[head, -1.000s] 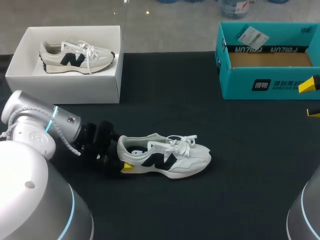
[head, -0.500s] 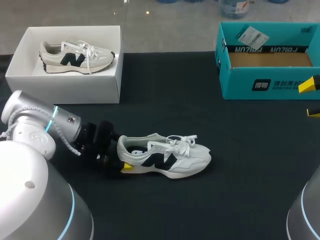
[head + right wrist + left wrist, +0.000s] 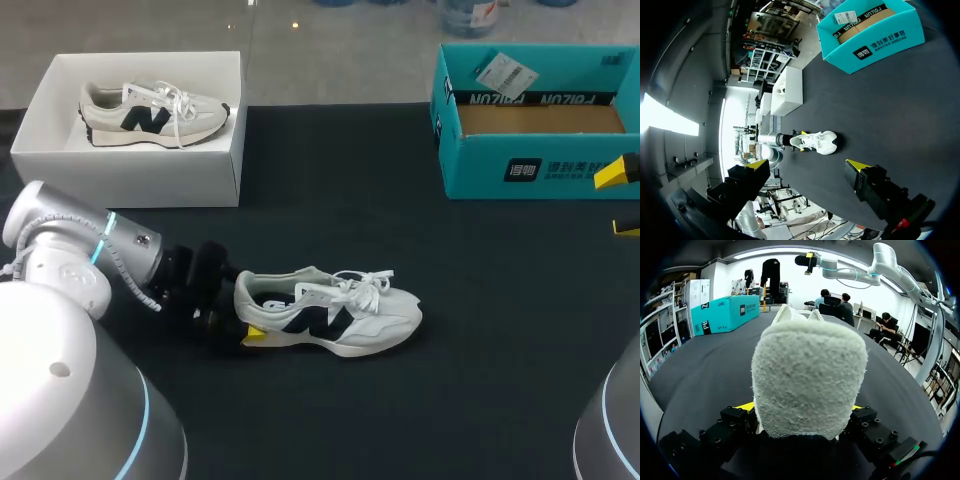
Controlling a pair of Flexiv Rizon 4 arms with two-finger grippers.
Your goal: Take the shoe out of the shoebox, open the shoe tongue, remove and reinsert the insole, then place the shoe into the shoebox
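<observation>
Two shoes, two boxes, two grippers, one dark tabletop (image 3: pixel 430 260).

Centre, a little to the left: one white shoe (image 3: pixel 330 312) with a dark side mark. Stands on its sole, out of either box, toe to the right, laces loose over the tongue.

Left gripper (image 3: pixel 243 320): low on the tabletop behind that shoe, fingers (image 3: pixel 746 405) clamped on the heel from both sides. Shows one yellow tip at the heel's near side in the head view. Shows both tips just peeking out on either side of the fuzzy heel in the left wrist view.

Far left corner: one open white box (image 3: pixel 140 180). Holds the second shoe (image 3: pixel 150 113), of the same look, on its sole, toe to the right.

Far right: one teal shoebox (image 3: pixel 480 170), open, brown inside. Carries a single white tag (image 3: pixel 505 72) at its back rim. Sits well apart from both shoes.

Right gripper (image 3: pixel 807 165): raised over the tabletop's right edge, near the shoebox's right end. Fingers (image 3: pixel 757 166) spread wide, nothing between them.
</observation>
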